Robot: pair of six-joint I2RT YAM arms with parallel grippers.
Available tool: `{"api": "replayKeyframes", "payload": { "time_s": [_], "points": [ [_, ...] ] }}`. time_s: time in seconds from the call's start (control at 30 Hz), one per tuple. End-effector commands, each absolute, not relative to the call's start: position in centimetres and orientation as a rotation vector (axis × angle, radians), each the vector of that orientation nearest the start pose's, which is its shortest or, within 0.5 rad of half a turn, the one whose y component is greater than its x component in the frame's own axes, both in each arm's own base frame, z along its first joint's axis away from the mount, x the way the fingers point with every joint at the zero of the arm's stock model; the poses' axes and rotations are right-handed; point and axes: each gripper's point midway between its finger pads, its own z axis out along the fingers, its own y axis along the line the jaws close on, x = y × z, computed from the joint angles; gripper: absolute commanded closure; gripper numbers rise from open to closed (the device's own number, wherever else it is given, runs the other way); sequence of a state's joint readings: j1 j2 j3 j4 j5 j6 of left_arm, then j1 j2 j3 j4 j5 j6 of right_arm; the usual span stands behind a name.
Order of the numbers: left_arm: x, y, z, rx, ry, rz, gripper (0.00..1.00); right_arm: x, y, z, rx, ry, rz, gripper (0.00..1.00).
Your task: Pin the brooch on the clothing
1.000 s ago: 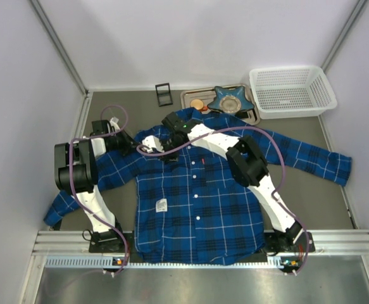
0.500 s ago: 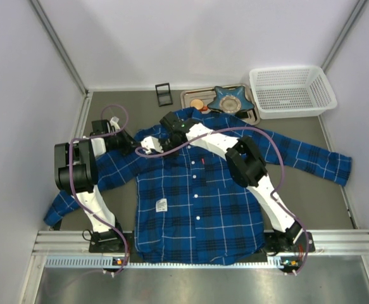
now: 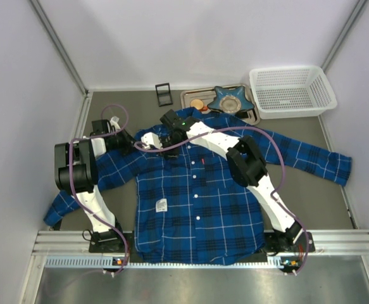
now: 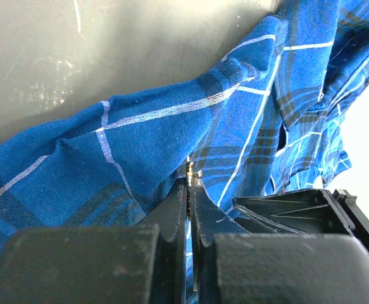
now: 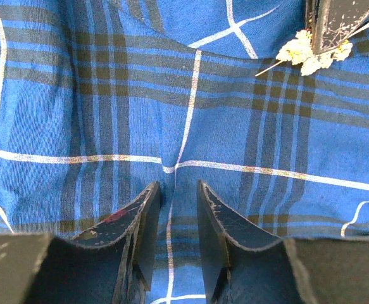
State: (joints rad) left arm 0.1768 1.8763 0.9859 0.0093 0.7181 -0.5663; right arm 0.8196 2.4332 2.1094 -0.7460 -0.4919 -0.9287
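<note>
Left gripper (image 4: 188,183) pinched shut on brooch (image 4: 192,169) at its tips, likely so you can push pin into shirt (image 4: 140,126) fold just ahead. Right gripper (image 5: 179,193) slightly parted, empty, low over cloth near brooch, probably to steady fabric. Star dish (image 3: 230,99), basket (image 3: 290,92) far beyond; neither obstructs.

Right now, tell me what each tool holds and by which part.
Left tool grips the brooch by its flower head, pin sticking free. Right tool holds nothing, parted over the shirt.
</note>
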Motion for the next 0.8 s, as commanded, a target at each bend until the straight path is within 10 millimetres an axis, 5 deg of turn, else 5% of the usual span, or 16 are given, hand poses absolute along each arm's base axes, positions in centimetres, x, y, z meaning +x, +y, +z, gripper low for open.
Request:
{"api": "replayKeyframes", "payload": {
  "time_s": [0.0, 0.23, 0.33, 0.67, 0.77],
  "points": [
    [41.9, -6.4, 6.7, -0.494, 2.277, -1.081, 1.0, 35.2, 45.6, 3.1, -2.052, 1.523, 0.624, 0.7],
    [42.1, -7.0, 7.8, -0.493, 2.248, -1.121, 1.0, 34.8, 45.7, 2.6, -2.063, 1.522, 0.636, 0.78],
    [42.1, -7.7, 8.5, -0.481, 2.241, -1.156, 1.0, 34.7, 45.8, 2.8, -2.063, 1.518, 0.634, 1.0],
    [39.8, -12.9, 8.7, -0.418, 2.337, -1.302, 1.0, 36.2, 45.9, 7.7, -1.952, 1.409, 0.509, 1.0],
    [39.7, -13.1, 8.4, -0.397, 2.354, -1.303, 1.0, 36.2, 45.7, 8.3, -1.948, 1.374, 0.48, 1.0]
  ]
}}
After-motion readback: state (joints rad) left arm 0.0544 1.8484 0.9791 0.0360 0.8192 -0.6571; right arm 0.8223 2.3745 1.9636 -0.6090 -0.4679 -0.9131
